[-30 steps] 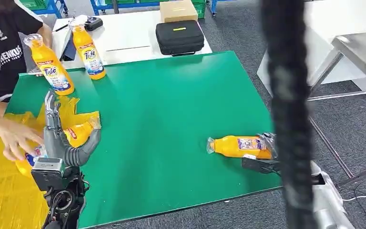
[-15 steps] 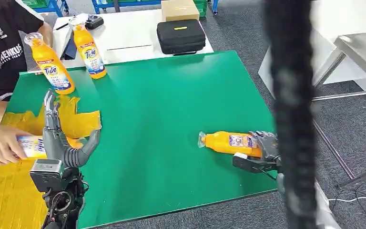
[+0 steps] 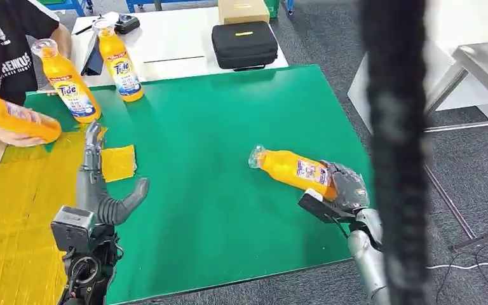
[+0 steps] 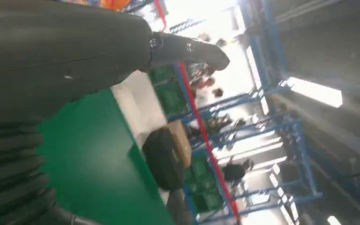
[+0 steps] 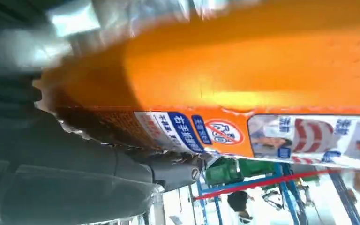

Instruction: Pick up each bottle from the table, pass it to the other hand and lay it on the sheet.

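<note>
The right hand (image 3: 343, 189) had its fingers (image 3: 349, 181) wrapped round the base end of an orange bottle (image 3: 290, 169), and the bottle was tilted, cap end pointing up and toward the middle of the green table (image 3: 229, 146), its body raised off the surface. From the right wrist view the orange bottle (image 5: 243, 61) sat right against the camera, label (image 5: 243, 133) facing it, with a grey finger (image 5: 168, 171) pressed under it. Over on the other side the left hand (image 3: 98, 187) stood upright above the table's near left part, fingers (image 3: 91, 149) straight and thumb (image 3: 133, 194) splayed wide, holding nothing. The yellow sheet (image 3: 19, 216) covered the left end of the table, a corner of it (image 3: 119, 162) lying just beside that hand. A person (image 3: 6, 44) at the far left held another orange bottle (image 3: 14, 119) above the sheet's far edge. Two more bottles stood upright at the table's far left: one (image 3: 67, 86) near the person, the other (image 3: 118, 63) just beside it toward the back. Behind them on a white table (image 3: 178, 54) lay a black case (image 3: 244, 44) and a cardboard box (image 3: 243, 11).
</note>
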Tool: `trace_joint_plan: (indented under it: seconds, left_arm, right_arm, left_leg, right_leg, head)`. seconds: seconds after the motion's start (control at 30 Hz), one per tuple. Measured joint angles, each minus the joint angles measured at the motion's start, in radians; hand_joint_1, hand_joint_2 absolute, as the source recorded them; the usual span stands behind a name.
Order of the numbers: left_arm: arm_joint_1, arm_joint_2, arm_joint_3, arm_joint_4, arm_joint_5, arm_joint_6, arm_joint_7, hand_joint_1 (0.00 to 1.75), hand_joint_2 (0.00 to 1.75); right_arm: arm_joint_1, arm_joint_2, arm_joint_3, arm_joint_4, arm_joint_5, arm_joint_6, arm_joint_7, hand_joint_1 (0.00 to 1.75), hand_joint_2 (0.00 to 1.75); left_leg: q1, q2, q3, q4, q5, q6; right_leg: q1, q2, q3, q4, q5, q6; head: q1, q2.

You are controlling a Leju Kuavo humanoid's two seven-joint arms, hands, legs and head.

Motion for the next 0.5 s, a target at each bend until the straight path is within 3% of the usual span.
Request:
trace_joint_plan:
  seconds: [0.1, 0.2, 0.5]
  left_arm:
    - [-0.042, 0.002, -0.029, 0.035, 0.015, -0.123, 0.069, 0.0, 1.75]
    - [-0.095, 0.002, -0.076, 0.094, 0.033, -0.21, 0.093, 0.0, 1.75]
    - [-0.218, 0.002, -0.205, 0.217, 0.221, -0.439, 0.188, 0.0, 1.75]
  right_arm:
    - [-0.001, 0.054, -0.013, -0.044, -0.23, 0.001, -0.108, 1.75, 1.75]
    - [-0.006, 0.114, -0.005, -0.079, -0.354, -0.006, -0.158, 1.75, 1.75]
    - [-0.087, 0.199, 0.109, -0.084, -0.529, 0.015, -0.203, 1.75, 1.75]
  left_leg:
    - [0.0, 0.0, -0.001, 0.0, 0.0, 0.0]
    - [0.0, 0.0, -0.001, 0.0, 0.0, 0.0]
    - [0.0, 0.0, -0.001, 0.0, 0.002, -0.001]
  right_leg:
    - [0.0, 0.0, -0.001, 0.0, 0.0, 0.0]
    - [0.0, 0.0, -0.001, 0.0, 0.0, 0.0]
    - [0.0, -0.001, -0.001, 0.001, 0.0, 0.0]
  head:
    - [0.0, 0.0]
    - [0.0, 0.0]
    - [0.0, 0.0]
